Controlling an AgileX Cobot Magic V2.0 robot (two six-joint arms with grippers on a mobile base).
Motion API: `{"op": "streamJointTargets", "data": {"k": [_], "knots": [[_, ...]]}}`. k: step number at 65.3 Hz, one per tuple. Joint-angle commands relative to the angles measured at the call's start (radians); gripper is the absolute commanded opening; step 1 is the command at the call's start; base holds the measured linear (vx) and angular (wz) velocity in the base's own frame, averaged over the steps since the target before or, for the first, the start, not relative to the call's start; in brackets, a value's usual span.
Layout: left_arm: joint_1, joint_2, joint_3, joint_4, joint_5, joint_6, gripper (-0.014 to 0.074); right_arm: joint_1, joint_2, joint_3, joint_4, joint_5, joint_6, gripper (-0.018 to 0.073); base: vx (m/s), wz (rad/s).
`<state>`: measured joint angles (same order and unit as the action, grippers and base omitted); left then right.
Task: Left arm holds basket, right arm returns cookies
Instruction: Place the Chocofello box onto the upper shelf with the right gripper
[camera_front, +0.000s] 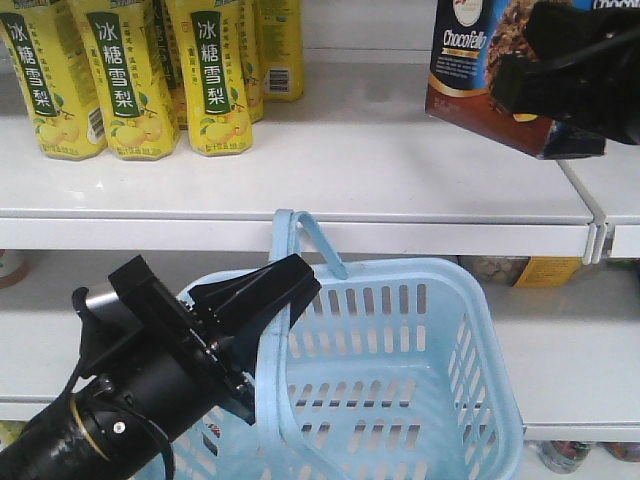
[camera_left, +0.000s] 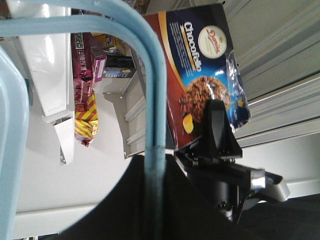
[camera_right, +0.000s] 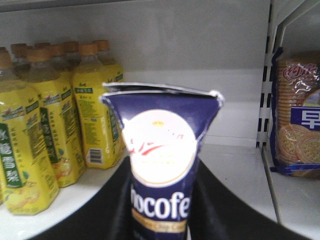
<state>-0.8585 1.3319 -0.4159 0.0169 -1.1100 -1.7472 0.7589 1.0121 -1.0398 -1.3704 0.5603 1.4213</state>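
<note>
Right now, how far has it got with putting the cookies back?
Done: the left tool grips the basket handle, and the cookies are out. In hand: the right tool holds them above the shelf. Left: set down, release.

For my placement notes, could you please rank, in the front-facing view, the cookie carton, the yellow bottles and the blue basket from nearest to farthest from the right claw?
1. Cookie carton: held in the right claw, upper right.
2. Yellow bottles: same shelf, far left.
3. Blue basket: below the shelf, held by the left claw.
</note>
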Motion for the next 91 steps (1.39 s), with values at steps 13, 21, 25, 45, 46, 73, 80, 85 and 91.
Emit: {"op": "streamJointTargets", "data": {"k": [13,21,25,45,46,73,80,85,91], "knots": [[0.002,-0.03,-0.028,-0.036,-0.151,0.008,-0.0003,-0.112,0.1,-0.039,-0.203,-0.023,0.186,-0.0003,0.0,0.0],[0.002,-0.03,-0.028,-0.036,-0.151,0.008,-0.0003,-0.179,0.155,-0.039,-0.256,-0.084,0.235,-0.0003,0.0,0.0],[0.002,-0.03,-0.028,-0.036,-0.151,0.008,-0.0003,-0.206,0.182,-0.039,-0.296,-0.112,0.271,-0.0003,0.0,0.0],[0.002,-0.03,-0.028,-0.036,-0.151,0.008,-0.0003,-0.24,0.277,-0.039,-0.415,-0.131,0.445,-0.0003,0.0,0.0],[0.002,-0.03,-0.028,-0.036,-0.151,0.008,-0.0003,-0.24,0.28,-0.039,-0.415,-0.131,0.445,-0.0003,0.0,0.0],[0.002,-0.03,-0.028,-0.036,-0.151,0.008,-0.0003,-0.24,0.32,-0.038,-0.415,-0.133,0.444,-0.0003,0.0,0.0],[0.002,-0.03,-0.028,-0.036,-0.151,0.008,-0.0003,-0.24,0.32,-0.038,-0.415,-0.133,0.441,-0.0003,0.0,0.0],[0.002,-0.03,-0.028,-0.036,-0.151,0.008,-0.0003,-0.24,0.32,-0.038,-0.415,-0.133,0.441,-0.0003,0.0,0.0],[0.002,-0.03,-0.028,-0.036,-0.151,0.008,-0.0003,-0.24,0.32,-0.038,-0.415,-0.133,0.441,0.0,0.0,0.0]]}}
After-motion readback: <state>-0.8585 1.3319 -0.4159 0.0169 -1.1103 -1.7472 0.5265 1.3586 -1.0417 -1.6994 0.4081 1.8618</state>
